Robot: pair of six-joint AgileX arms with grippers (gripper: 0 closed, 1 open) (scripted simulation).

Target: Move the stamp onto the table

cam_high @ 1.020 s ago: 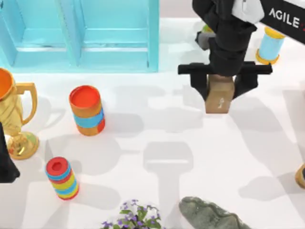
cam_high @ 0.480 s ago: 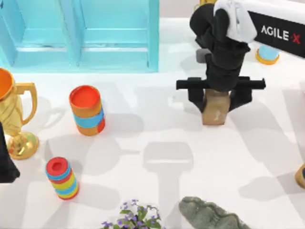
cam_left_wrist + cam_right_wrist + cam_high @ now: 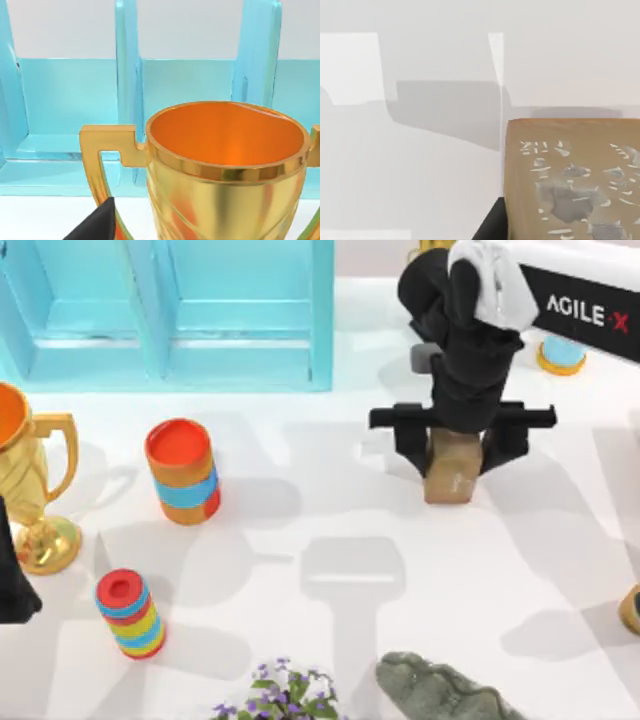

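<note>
Stamp [image 3: 452, 468] upright in right end effector [image 3: 455, 445]

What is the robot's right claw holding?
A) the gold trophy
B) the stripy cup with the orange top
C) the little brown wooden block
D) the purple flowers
C: the right gripper is clamped around the brown wooden block over the white table, while the gold trophy, the stripy cup and the purple flowers stand apart from it.
</note>
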